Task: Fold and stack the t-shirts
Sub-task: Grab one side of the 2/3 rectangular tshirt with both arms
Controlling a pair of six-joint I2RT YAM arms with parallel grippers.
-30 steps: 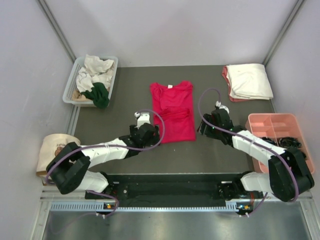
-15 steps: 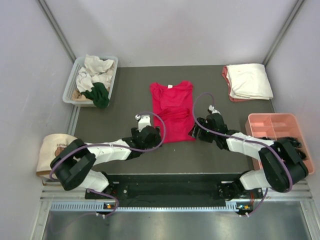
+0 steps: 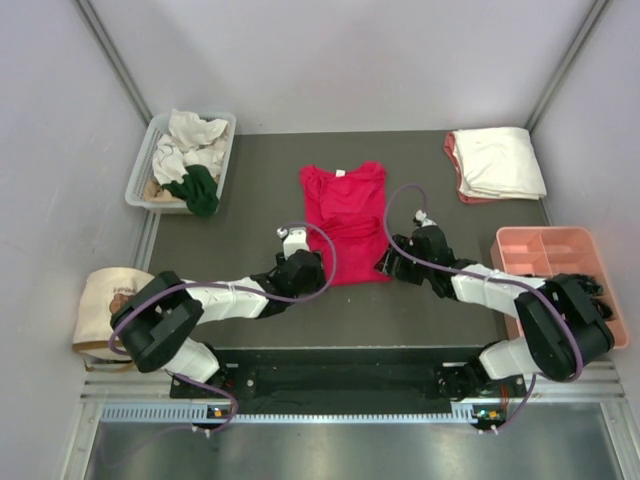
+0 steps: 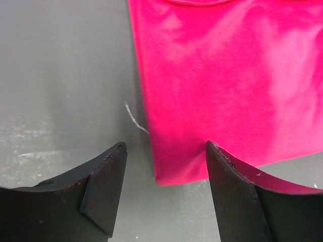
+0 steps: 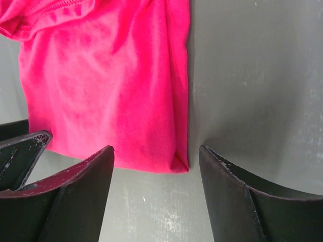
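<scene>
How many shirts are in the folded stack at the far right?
2 visible: a cream-white shirt on top, and a salmon-pink shirt with its edge showing beneath it. More could be hidden between them.

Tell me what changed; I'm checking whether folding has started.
Both arms closed in on the red t-shirt: left gripper slid right to its near left corner, right gripper slid left to its near right corner. Neither grips yet. Shirt, basket and folded stack stayed put.
</scene>
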